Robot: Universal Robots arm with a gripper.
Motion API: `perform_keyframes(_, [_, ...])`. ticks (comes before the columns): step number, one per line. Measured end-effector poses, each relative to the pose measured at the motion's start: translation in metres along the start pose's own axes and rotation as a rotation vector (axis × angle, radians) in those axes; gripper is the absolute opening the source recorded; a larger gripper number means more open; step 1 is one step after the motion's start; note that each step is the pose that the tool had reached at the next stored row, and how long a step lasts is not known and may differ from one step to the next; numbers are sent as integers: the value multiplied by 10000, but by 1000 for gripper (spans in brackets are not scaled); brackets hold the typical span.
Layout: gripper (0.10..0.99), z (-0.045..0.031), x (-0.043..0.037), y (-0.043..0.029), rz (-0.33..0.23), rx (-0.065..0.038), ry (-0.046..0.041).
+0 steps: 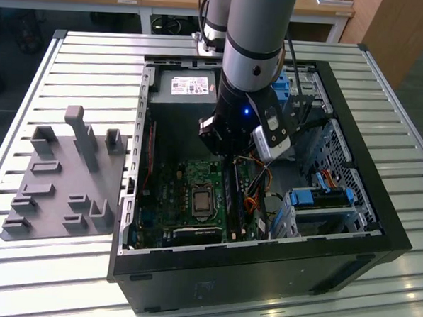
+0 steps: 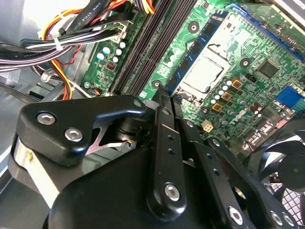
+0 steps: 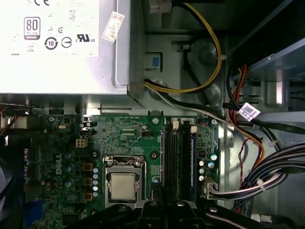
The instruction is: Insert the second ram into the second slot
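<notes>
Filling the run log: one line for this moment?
gripper: inside open case, low over RAM slots | hold: cannot tell | blue memory stick: beside CPU socket

A green motherboard carries a silver processor beside dark memory slots, near a grey power supply and bundled cables.

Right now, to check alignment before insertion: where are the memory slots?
In the first wrist view, the memory slots lie between the CPU socket and the cable bundle, just beyond the gripper.
</notes>
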State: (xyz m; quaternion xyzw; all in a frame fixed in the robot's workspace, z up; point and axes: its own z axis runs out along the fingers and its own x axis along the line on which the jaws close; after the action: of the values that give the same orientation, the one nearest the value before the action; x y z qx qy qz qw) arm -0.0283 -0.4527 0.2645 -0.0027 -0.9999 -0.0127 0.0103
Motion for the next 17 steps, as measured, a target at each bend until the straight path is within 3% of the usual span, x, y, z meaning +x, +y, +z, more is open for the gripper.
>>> perform_keyframes(17, [137,40,-12,-1,0,-3,0])
